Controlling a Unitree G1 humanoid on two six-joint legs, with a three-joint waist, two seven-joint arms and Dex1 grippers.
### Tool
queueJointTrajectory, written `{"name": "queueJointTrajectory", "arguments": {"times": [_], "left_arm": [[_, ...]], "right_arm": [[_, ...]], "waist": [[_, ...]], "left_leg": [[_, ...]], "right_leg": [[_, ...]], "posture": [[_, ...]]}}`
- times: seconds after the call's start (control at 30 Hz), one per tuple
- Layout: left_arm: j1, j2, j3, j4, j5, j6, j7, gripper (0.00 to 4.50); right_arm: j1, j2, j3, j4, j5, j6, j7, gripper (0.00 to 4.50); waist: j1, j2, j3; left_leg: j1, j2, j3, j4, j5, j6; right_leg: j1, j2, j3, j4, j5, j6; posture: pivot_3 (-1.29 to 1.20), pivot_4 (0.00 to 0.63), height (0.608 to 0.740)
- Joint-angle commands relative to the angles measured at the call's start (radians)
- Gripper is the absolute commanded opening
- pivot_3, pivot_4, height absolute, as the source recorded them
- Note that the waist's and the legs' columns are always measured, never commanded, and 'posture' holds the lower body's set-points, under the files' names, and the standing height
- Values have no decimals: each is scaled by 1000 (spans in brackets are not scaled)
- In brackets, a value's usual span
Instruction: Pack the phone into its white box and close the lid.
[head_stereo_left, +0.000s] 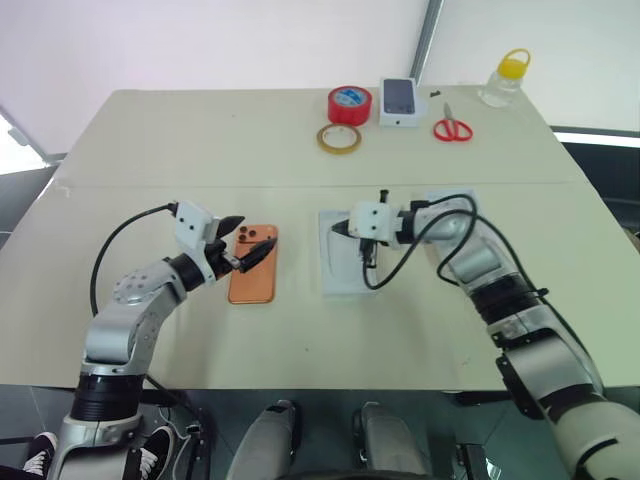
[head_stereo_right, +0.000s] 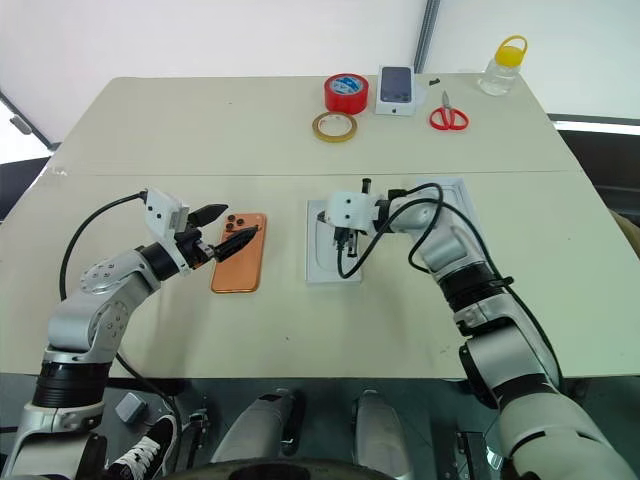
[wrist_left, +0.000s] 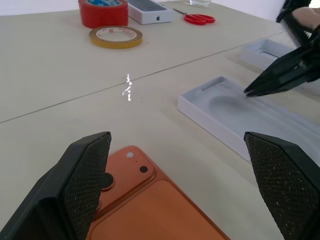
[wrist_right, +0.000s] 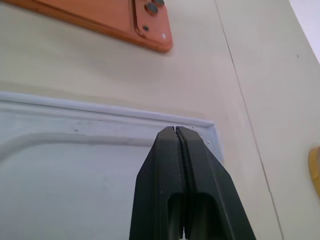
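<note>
So the phone (head_stereo_left: 252, 265) is lying flat on the table (head_stereo_left: 150, 140), camera side up (orange, hard to miss), and everything else sits around it. Just beside it on the robot's right is a shallow white tray (head_stereo_left: 340, 255), with the right gripper (head_stereo_left: 340, 230) hovering over that, fingers pressed shut and empty. On the phone's other side, the left gripper (head_stereo_left: 240, 243) hangs spread wide over its lens end.
</note>
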Motion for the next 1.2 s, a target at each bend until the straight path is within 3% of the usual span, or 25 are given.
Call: {"name": "queueJointTrajectory", "arguments": {"times": [0.03, 0.1, 0.27, 0.4, 0.53, 0.77, 0.87, 1.2], "left_arm": [[7, 14, 22, -28, 1, 6, 3, 4500], [10, 21, 25, -27, 2, 12, 2, 4500], [-12, 40, 78, 7, -63, 131, 13, 4500], [-69, 56, 200, 82, -215, 344, 43, 4500], [-97, 109, 249, 145, -277, 491, 41, 4500], [-130, 139, 271, 273, -314, 659, 51, 4500], [-159, 101, 310, 272, -371, 721, 74, 4500], [-84, 113, 195, 225, -320, 823, 89, 4500]], "right_arm": [[27, -17, 61, 2, -94, -90, -27, 33], [38, -39, 95, 7, -144, -139, -32, 33], [-8, 0, 22, 11, -96, -92, -79, 33], [-33, 56, -47, -47, -6, 17, -73, 33], [-39, 135, -67, -138, 35, 148, -97, 33], [-13, 257, 60, -210, -22, 302, -66, 33], [-10, 261, 127, -203, -71, 331, -50, 33], [-15, 250, 206, -158, -132, 343, 1, 33]], "waist": [[0, 0, 0], [-1, 0, 0], [-7, 0, 0], [-9, 0, 0], [-10, 0, 0], [-25, 0, 0], [-23, 0, 0], [-32, 1, -1]], "left_leg": [[0, 0, 0, 0, 0, 0], [0, 0, 0, 0, 0, 0], [1, 1, 0, 0, 0, 0], [1, 1, 0, 0, 0, 0], [1, 1, -1, 0, 0, 0], [1, 0, -1, 0, 0, -1], [1, 0, -2, 0, 0, -1], [1, 0, -1, 0, 1, -1]], "right_leg": [[0, 0, 0, 0, 0, 0], [0, 0, 0, 0, 0, 0], [0, 1, 0, 2, 0, 0], [-1, 1, 0, 2, 0, 0], [0, 1, 0, 2, 0, 0], [-1, 1, 0, 3, 0, 0], [-5, 1, 0, 4, 0, 0], [-7, 1, 1, 6, 0, 0]], "posture": [[0, 150, 740], [0, 150, 740], [0, 150, 740], [0, 150, 740], [0, 150, 740], [0, 150, 740], [0, 150, 740], [0, 150, 740]]}}
